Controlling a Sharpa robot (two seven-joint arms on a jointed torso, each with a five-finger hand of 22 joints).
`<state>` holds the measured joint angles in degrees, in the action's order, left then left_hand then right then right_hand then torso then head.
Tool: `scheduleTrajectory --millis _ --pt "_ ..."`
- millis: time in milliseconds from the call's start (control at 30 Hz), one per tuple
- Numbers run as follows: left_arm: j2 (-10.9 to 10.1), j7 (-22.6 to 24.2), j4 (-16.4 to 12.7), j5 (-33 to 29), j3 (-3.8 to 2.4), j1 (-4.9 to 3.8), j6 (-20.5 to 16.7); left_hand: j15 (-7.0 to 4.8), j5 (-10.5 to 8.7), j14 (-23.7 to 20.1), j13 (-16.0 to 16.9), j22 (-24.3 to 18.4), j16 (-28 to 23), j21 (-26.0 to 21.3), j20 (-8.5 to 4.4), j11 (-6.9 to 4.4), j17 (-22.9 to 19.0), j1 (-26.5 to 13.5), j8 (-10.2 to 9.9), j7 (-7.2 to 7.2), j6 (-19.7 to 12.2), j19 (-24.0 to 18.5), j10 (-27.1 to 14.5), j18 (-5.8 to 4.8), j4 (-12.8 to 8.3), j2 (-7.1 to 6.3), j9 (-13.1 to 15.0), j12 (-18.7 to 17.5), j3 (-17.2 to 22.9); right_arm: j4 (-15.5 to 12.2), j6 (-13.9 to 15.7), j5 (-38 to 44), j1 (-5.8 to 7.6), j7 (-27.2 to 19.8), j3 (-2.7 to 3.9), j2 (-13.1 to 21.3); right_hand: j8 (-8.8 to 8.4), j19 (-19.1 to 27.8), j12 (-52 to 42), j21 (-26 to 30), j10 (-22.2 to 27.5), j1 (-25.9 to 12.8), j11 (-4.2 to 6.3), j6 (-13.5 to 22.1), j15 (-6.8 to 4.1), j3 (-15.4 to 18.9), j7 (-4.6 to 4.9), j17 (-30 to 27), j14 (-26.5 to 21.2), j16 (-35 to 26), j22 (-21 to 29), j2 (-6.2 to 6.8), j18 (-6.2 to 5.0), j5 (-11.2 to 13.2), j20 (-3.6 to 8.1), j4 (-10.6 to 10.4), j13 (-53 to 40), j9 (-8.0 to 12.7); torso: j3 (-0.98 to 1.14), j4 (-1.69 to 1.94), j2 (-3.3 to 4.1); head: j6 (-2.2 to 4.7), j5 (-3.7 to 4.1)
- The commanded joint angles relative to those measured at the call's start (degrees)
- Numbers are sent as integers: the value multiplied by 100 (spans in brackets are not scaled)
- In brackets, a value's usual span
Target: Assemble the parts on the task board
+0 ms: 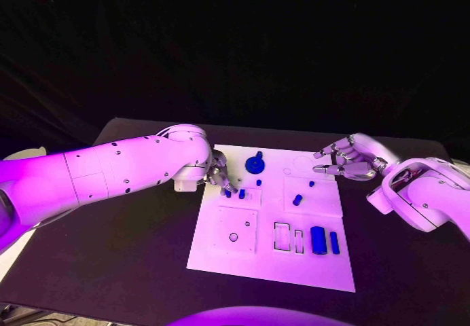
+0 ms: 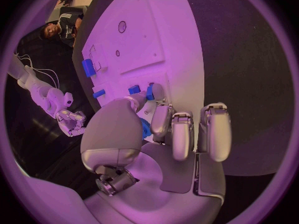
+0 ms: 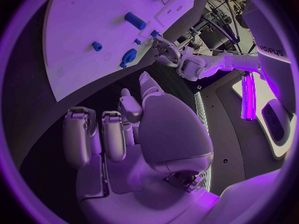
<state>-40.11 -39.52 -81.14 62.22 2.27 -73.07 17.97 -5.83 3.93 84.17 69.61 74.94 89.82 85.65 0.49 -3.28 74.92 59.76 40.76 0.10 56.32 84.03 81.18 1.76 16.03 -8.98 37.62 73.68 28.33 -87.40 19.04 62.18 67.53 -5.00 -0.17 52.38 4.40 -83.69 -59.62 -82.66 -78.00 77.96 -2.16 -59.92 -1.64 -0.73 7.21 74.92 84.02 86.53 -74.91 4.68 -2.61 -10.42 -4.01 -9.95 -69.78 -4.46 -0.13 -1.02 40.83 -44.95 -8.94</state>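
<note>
The white task board (image 1: 257, 261) lies in the middle of the black table. My left hand (image 1: 217, 175) hangs over the board's far left edge. Its fingertips (image 2: 156, 91) come down beside two small blue parts (image 1: 227, 193) (image 2: 134, 89) standing there, and the left one is gripped between my thumb and finger. A round blue gear-like part (image 1: 255, 164) (image 3: 129, 56) lies just right of that hand. My right hand (image 1: 345, 159) hovers at the board's far right corner, fingers loosely bent and holding nothing. Near the board's middle are a short blue peg (image 1: 312, 183) and a blue cylinder (image 1: 297, 200) (image 3: 134, 21).
Two longer blue cylinders (image 1: 318, 239) (image 1: 334, 242) lie side by side at the board's near right, next to narrow rectangular slots (image 1: 282, 234). A square recess with a small hole (image 1: 233, 237) sits at the near left. Bare black table (image 1: 128, 258) surrounds the board.
</note>
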Motion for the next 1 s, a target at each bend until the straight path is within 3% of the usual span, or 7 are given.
scheduleTrajectory --millis 33,533,1000 --pt "4 -324 -14 -53 63 86 383 -38 13 583 9 1068 18 31 -35 -14 1508 -56 -39 10 26 375 40 -48 3 -9 -8 20 -41 -11 -50 33 -3 -17 0 3 21 30 24 20 26 12 0 -25 -35 30 -9 1054 484 -40 -108 -28 -46 -29 -4 -6 5 -7 -2 -3 1 -4 -2" --pt "0 -321 -86 -33 62 87 371 -38 14 583 35 1083 18 44 -34 -16 1508 -67 -29 5 39 382 53 -52 4 -24 -10 40 -87 -5 -57 32 -3 -17 0 -1 20 36 45 28 35 7 -1 -24 -34 37 -8 1042 481 -50 -94 -27 -49 -28 -4 -9 18 -7 -3 3 -1 -8 -8" --pt "-6 -323 -50 -25 61 87 323 -41 21 583 41 1095 18 47 -35 -21 1508 -212 -17 0 72 386 64 -54 58 -41 -58 33 -592 -9 -53 32 -3 -15 0 3 20 36 45 28 35 7 -1 -24 -34 37 -8 1042 481 -50 -94 -27 -49 -28 -4 -9 18 -7 -4 -1 0 3 -1"
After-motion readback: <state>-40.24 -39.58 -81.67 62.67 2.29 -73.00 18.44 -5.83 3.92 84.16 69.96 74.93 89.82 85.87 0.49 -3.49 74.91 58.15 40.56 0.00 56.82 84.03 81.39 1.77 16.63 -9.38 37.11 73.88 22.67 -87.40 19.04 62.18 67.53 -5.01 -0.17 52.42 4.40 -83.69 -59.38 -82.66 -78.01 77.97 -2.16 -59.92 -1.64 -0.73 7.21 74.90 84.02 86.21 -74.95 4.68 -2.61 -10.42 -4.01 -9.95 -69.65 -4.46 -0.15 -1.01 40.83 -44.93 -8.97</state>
